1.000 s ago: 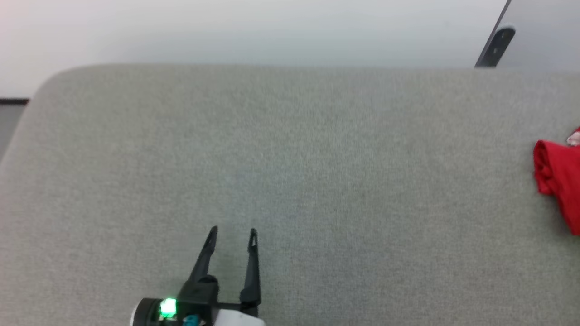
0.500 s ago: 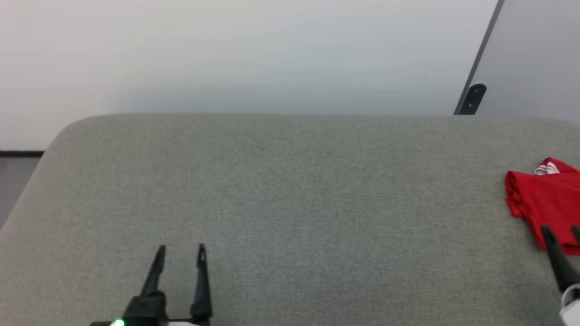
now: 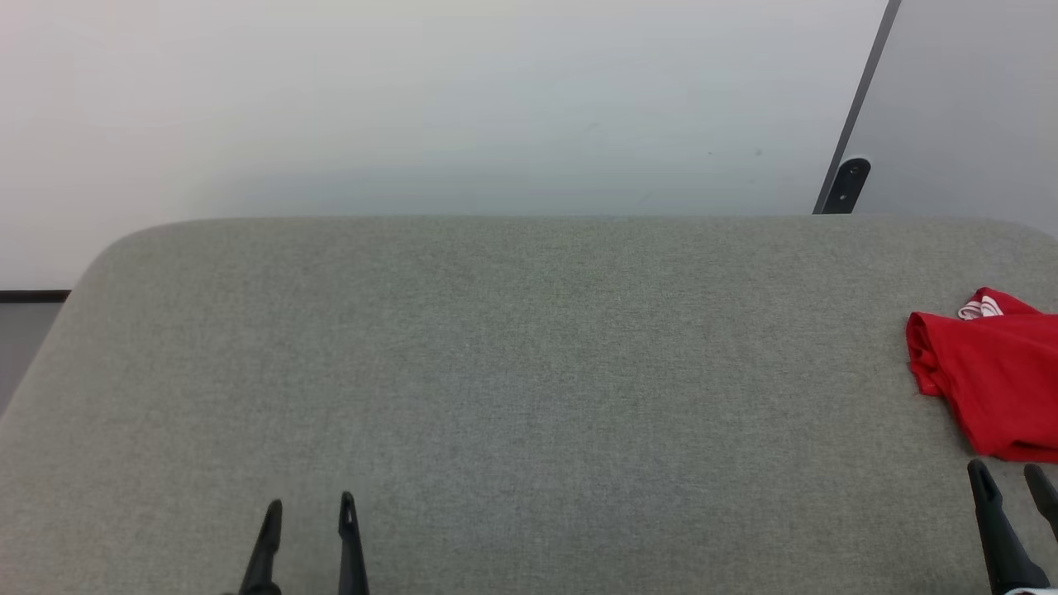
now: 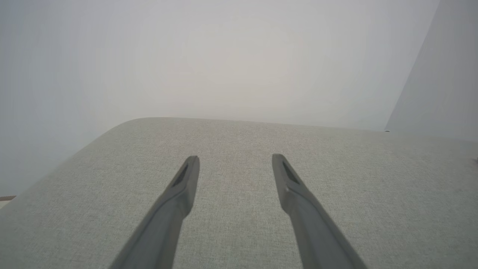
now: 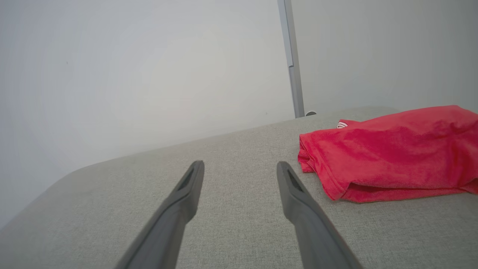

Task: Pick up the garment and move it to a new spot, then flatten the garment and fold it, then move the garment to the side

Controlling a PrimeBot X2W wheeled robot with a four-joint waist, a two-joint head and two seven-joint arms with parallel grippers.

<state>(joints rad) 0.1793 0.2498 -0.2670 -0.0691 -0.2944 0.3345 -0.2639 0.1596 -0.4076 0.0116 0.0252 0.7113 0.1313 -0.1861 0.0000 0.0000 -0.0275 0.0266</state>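
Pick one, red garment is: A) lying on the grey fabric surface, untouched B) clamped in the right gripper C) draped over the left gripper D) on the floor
A: the red garment lies bunched on the grey fabric surface, clear of the open right gripper.

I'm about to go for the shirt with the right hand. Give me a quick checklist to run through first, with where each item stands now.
1. Right hand open and empty: ok, spread wide, nothing held.
2. Left hand open and empty: ok, spread wide, nothing held.
3. Shirt free of both hands: ok, it lies ahead and to the right of the right hand, untouched.
4. Shirt lying flat: not ok, it is bunched in layers.
5. Whole shirt in view: not ok, the head and right wrist views both cut off its right side.
6. Shirt safely away from the right edge of the table: cannot tell.
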